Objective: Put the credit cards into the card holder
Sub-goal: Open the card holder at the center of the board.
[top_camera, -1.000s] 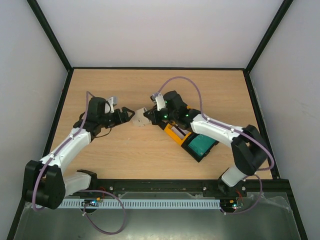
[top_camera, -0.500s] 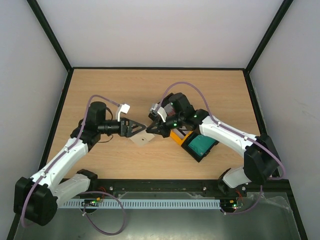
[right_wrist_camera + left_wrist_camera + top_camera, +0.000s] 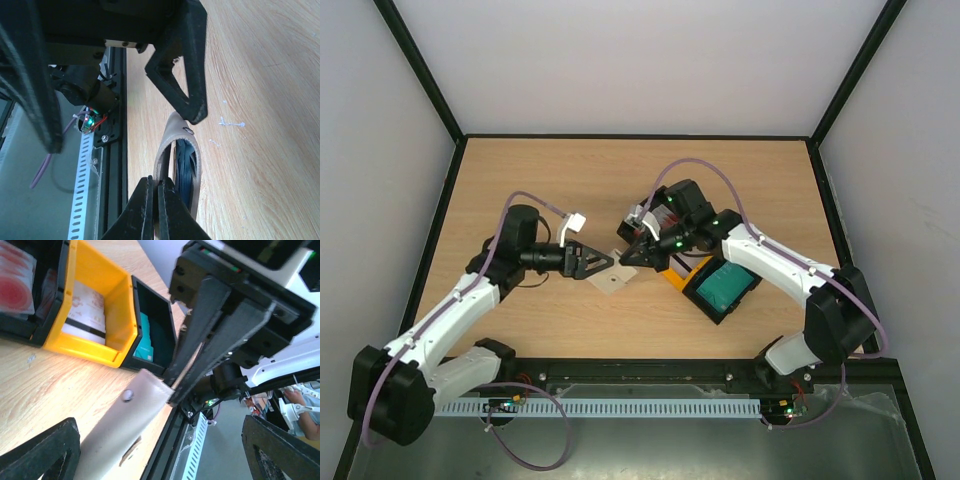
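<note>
Above the worktop (image 3: pixel 560 185), the card holder (image 3: pixel 611 281) is clamped by one wall in the right gripper (image 3: pixel 624 258), its far end met by the left gripper's (image 3: pixel 605 262) spread fingers.

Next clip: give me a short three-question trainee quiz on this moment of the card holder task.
1. Which gripper pinches the card holder? A left, B right, C neither.
2. True or false: the left gripper is open.
3. Fill in: the middle compartment of the tray is ___.
Key: 1 B, the right gripper is shut on one wall. 2 True, its fingers stand wide apart. 3 Yellow.
</note>
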`<state>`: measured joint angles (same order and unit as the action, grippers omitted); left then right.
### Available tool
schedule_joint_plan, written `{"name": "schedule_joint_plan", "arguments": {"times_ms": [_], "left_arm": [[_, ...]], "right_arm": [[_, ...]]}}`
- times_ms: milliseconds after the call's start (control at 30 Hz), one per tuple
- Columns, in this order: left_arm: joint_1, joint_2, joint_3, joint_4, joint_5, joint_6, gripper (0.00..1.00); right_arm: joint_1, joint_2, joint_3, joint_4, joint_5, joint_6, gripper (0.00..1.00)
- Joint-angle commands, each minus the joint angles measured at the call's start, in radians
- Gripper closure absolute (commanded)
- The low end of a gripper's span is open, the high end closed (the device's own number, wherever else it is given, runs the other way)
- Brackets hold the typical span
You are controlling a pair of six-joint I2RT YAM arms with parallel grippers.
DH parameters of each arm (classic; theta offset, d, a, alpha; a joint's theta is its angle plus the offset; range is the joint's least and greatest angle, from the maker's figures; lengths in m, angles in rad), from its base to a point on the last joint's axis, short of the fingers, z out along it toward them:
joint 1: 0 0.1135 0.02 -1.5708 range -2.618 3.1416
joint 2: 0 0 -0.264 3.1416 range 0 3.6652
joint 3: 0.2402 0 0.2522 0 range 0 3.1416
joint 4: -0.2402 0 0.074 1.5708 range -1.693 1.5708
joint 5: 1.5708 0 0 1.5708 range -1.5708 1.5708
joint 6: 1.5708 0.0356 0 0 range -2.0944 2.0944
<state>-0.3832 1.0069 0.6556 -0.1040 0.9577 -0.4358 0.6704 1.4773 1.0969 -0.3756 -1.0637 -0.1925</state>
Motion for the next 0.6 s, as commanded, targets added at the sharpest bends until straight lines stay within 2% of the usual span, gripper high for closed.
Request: {"name": "schedule_joint_plan", "arguments": {"times_ms": [0,167,333,567], "left_arm": [[-0.005,0.056,0.051,-0.081,-0.005,0.075,0.1],[-0.011,0.114,0.103,-0.116,0.028,0.128,0.12],[-0.03,0.114,0.13,-0.146,0.1,0.192,0.3],[-0.056,0.079,0.123,-0.106,0.117,0.184,0.44]], "right_arm": [[-0.007,-0.04,0.027,-0.034,-0.06,-0.045,0.98],[-0.009,-0.064,0.021,-0.066,-0.114,-0.094,0.98],[-0.023,-0.087,0.014,-0.061,-0.116,-0.094,0.98],[-0.083,-0.167,-0.006,0.014,-0.204,-0.067,0.98]]}}
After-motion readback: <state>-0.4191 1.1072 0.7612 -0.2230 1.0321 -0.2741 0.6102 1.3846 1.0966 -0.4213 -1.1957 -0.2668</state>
